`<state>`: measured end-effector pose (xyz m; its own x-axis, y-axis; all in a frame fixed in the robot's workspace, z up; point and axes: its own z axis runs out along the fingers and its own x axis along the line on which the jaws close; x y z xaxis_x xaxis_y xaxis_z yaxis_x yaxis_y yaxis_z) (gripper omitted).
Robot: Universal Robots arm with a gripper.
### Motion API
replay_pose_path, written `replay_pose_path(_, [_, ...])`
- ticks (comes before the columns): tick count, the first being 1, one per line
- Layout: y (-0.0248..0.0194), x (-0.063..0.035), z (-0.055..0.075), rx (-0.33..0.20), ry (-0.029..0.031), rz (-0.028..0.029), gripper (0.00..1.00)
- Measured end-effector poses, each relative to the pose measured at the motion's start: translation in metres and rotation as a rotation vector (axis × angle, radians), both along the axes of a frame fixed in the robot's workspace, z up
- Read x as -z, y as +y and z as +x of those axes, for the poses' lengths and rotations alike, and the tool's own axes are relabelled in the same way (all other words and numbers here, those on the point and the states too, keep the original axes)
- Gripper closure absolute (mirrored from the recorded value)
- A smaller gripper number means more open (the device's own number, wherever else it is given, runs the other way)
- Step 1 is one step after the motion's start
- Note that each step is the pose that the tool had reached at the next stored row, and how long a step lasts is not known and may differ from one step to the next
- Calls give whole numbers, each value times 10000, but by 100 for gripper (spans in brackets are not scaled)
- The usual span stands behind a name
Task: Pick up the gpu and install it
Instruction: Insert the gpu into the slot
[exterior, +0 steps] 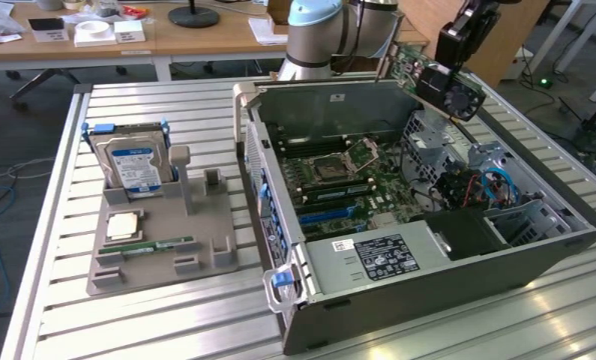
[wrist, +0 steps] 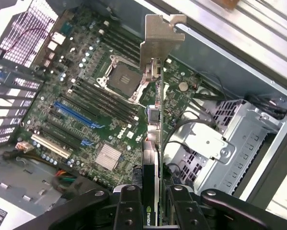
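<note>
The gpu [exterior: 447,86], a green card with a black fan, hangs tilted above the far right corner of the open computer case [exterior: 408,300]. My gripper [exterior: 456,46] is shut on it from above. In the wrist view the gpu [wrist: 154,143] appears edge-on between my two black fingers [wrist: 128,207], with its silver bracket [wrist: 160,36] pointing away. Below it lies the motherboard [wrist: 100,96] with blue slots [wrist: 74,114] and a white slot [wrist: 50,146]. The card is above the board, apart from the slots.
On the exterior view's left, a grey holder [exterior: 202,259] carries a hard drive with a blue label [exterior: 133,165], a CPU [exterior: 124,223] and a RAM stick [exterior: 157,245]. Inside the case are a metal drive cage [wrist: 220,139] and a power supply [exterior: 378,255]. A cluttered desk [exterior: 208,37] stands behind.
</note>
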<state>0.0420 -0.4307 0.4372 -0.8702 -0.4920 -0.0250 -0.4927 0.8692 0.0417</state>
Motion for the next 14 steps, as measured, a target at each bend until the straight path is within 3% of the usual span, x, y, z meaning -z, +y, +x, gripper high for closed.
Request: replay_pose_path(14, [1, 5, 0, -1647, -1, 0, 74])
